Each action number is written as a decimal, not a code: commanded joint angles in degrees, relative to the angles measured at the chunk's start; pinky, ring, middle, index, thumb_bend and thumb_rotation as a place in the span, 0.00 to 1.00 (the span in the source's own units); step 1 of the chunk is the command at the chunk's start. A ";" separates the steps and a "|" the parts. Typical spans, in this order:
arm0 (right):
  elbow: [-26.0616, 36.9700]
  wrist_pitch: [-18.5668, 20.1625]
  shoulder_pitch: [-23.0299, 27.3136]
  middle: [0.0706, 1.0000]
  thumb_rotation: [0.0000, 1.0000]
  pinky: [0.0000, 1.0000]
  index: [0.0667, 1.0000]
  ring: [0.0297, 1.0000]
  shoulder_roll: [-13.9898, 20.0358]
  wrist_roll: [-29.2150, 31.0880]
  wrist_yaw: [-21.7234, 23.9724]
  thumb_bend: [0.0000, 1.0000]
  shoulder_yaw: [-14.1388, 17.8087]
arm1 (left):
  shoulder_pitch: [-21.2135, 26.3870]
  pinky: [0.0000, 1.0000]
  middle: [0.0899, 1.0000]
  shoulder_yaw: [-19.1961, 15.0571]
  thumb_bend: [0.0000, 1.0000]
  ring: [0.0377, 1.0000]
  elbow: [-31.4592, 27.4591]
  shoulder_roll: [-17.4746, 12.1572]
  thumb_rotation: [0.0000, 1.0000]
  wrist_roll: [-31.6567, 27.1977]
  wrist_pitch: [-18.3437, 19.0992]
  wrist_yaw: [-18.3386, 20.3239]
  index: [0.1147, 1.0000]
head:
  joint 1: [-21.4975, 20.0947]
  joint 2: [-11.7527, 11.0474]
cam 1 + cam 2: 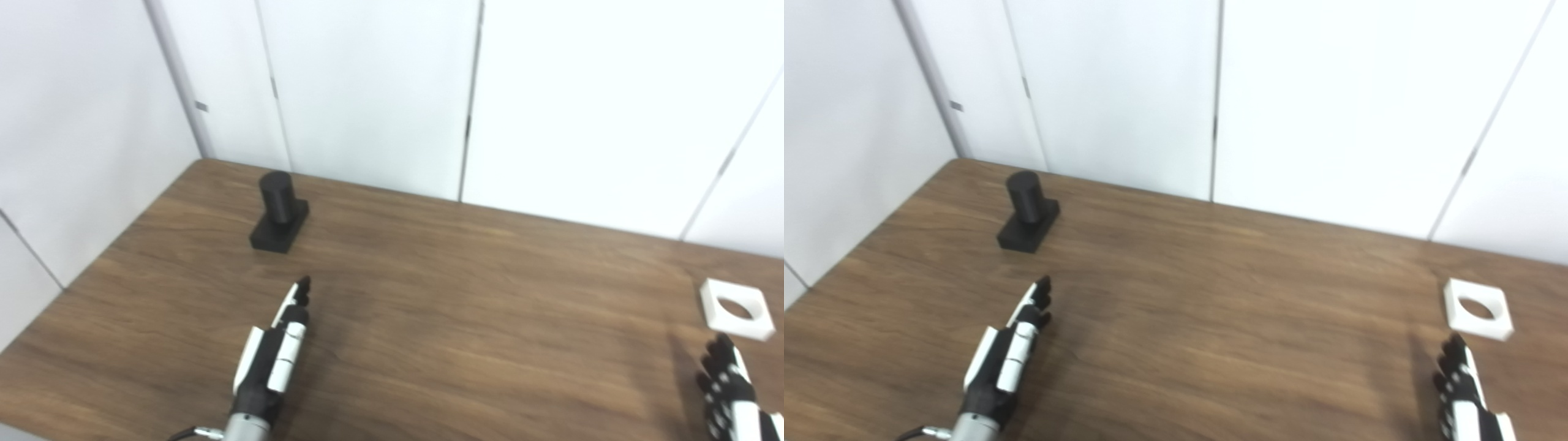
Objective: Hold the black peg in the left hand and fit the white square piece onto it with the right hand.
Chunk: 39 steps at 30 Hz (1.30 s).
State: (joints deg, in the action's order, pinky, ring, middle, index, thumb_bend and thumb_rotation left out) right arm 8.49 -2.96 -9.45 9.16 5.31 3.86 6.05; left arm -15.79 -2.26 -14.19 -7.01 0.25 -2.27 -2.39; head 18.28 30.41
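The black peg (278, 211), a round post on a square base, stands upright at the far left of the wooden table (465, 294). My left hand (274, 352) is open and empty, fingers stretched out flat, a short way in front of the peg. The white square piece (736, 308) with a round hole lies flat at the right edge. My right hand (732, 389) is open and empty, just in front of the piece, not touching it. The peg (1028, 211) and the white piece (1478, 309) show in the right eye view too.
White wall panels (367, 92) close off the table at the back and on the left. The table's left edge runs close to the peg. The wide middle of the table holds no objects.
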 commanded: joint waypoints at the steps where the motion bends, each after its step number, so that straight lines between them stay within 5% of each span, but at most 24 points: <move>1: 0.22 -2.08 -1.30 1.00 1.00 1.00 1.00 1.00 -0.15 0.04 0.26 0.60 -0.08 | -0.26 0.99 1.00 1.13 0.57 1.00 0.37 2.40 1.00 0.64 -1.17 0.06 0.99 | 0.04 -0.42; 17: -2.34 -4.28 -1.07 1.00 1.00 1.00 1.00 1.00 -0.17 2.58 1.78 0.70 0.32 | -1.12 1.00 1.00 2.48 0.58 1.00 0.55 2.37 0.98 4.01 -1.64 -2.10 0.99 | -2.05 -2.30; 23: -2.46 -4.12 -0.85 1.00 1.00 1.00 1.00 1.00 -0.88 1.96 1.13 0.66 0.11 | -0.49 1.00 1.00 1.40 0.55 1.00 0.98 2.37 0.95 3.22 -3.20 -2.57 0.97 | -1.84 -2.12; 26: -2.08 -3.56 -1.03 1.00 1.00 1.00 1.00 1.00 -1.14 0.87 0.53 0.66 -0.11 | -0.26 0.98 0.99 0.71 0.48 0.98 -2.33 1.90 0.85 2.10 -1.06 -2.14 0.97 | -1.83 -2.33; 28: -1.84 -3.30 -1.21 1.00 1.00 1.00 1.00 1.00 -1.34 0.68 0.44 0.70 -0.19 | 0.13 0.94 0.99 0.10 0.41 0.97 -4.59 1.24 0.61 1.88 0.31 -1.94 0.99 | -1.80 -2.70; 30: -1.77 -3.45 -1.26 1.00 1.00 1.00 1.00 1.00 -1.63 0.28 0.30 0.71 -0.36 | 0.58 0.94 0.98 -0.75 0.44 0.97 -8.04 0.56 0.48 4.63 4.09 -2.54 0.98 | -1.81 -3.27; 34: -1.47 -3.44 -1.28 1.00 1.00 1.00 1.00 1.00 -2.16 -1.21 -0.47 0.69 -0.84 | 2.56 0.91 0.96 -2.35 0.56 0.95 -11.28 -1.23 0.41 12.97 8.00 -3.79 0.95 | -1.95 -3.82; 39: -1.22 -2.23 -0.99 1.00 1.00 1.00 1.00 1.00 -2.62 -0.86 -0.57 0.73 -1.11 | 8.43 0.98 0.95 -5.82 0.73 0.96 -12.07 -4.00 0.36 21.86 13.68 -4.23 0.94 | -2.59 -4.19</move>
State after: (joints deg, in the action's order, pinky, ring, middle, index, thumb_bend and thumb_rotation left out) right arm 8.33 -4.79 -9.69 8.67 4.14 3.84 5.71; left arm -10.20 -7.20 -24.16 -9.20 20.18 11.13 -5.89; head 15.65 26.19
